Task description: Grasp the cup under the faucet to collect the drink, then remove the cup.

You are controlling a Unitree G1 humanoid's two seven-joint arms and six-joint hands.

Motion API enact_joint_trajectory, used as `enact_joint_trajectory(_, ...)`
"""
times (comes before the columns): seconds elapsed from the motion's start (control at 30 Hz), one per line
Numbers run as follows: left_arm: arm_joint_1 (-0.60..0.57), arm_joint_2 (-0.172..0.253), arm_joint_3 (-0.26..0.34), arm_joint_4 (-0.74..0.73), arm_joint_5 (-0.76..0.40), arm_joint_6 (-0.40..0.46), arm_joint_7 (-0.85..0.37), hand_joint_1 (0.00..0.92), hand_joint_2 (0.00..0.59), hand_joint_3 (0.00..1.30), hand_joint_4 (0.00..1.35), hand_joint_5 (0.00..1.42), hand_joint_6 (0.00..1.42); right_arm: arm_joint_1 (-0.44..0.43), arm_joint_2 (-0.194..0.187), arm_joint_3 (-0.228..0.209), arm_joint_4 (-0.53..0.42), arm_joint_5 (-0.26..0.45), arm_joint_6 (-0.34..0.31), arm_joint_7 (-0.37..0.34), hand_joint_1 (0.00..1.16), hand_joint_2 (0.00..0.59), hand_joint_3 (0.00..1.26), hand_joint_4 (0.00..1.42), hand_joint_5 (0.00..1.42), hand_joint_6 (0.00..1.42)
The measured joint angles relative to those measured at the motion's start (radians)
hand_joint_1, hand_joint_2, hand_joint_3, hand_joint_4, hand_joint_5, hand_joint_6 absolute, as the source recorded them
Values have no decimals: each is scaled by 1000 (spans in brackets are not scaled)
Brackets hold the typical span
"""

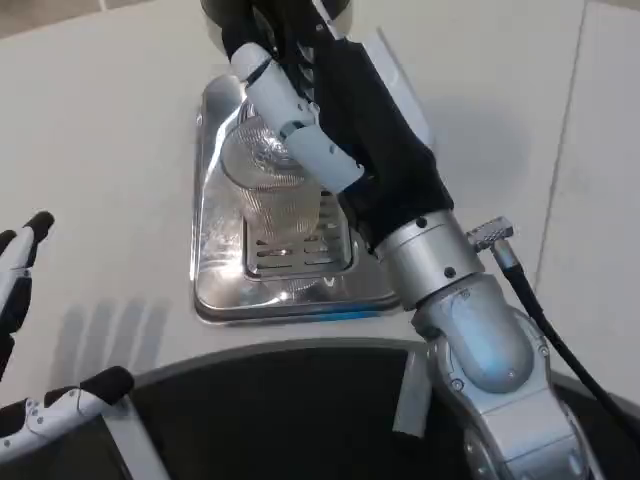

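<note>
At the far left you are seeing your left hand [22, 300] hovering over the white table [110, 150], fingers spread apart and holding nothing, well apart from the tray. Moving right, the clear ribbed cup [268, 190] is standing upright on the slotted grate of the shiny metal drip tray [215, 280], beneath the dark dispenser [275, 20] at the top edge. Your right hand [300, 125] is reaching in from the right, its white fingers [285, 105] open above the cup and not gripping it.
</note>
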Motion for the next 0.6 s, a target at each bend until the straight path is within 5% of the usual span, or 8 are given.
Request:
enact_joint_trajectory(0.27, -33, -7, -6, 23, 1, 0, -1, 0, 48, 0, 0, 0, 0, -64, -74, 72, -62, -107, 141, 58, 15, 482, 0, 0, 0, 0)
enact_joint_trajectory(0.6, -77, -21, -17, 51, 4, 39, -41, 0, 34, 0, 0, 0, 0, -161, -121, 244, -150, -466, 391, 140, 0, 481, 0, 0, 0, 0)
